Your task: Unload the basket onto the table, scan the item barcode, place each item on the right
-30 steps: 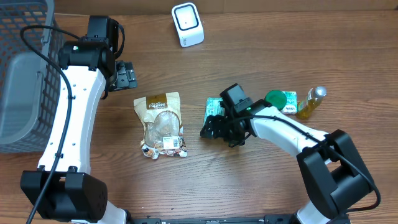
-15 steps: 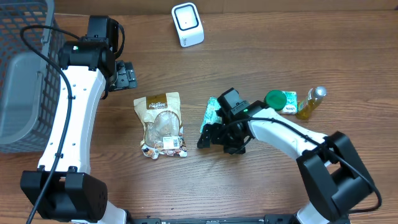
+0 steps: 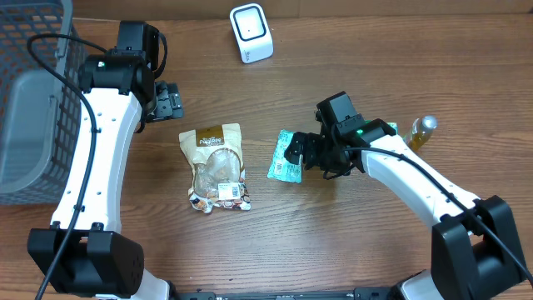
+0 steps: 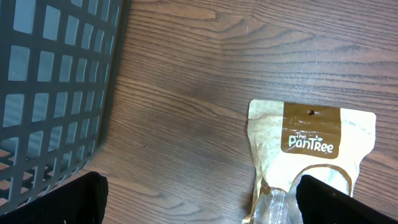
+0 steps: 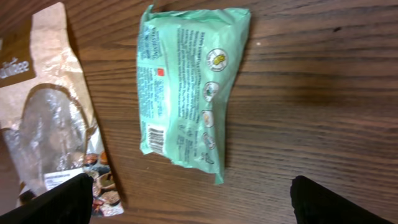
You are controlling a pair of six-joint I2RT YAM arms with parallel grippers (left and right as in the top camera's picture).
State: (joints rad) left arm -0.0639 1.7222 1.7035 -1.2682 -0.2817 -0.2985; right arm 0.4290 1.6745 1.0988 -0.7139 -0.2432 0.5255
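Green pkt [image 3: 286,156]: flat on wood table [image 3: 350,250], just left of R gripper; barcode [image 5: 155,138] faces up near one end.
Hidden: green-lidded tub [image 3: 381,127], right of pkt, mostly under R arm.
Hard to read: pkt small print.
Cut off: wrist views show fingertips only.
R gripper [image 3: 303,151]: jaws wide apart, empty, at pkt's right edge.
L gripper [image 3: 171,100]: spread wide, empty, well left of pkt.
Snack pouch [image 3: 218,167]: left of pkt.
Change: R gripper sat over pkt's lower-left a moment ago; now pulled back right, pkt more exposed.
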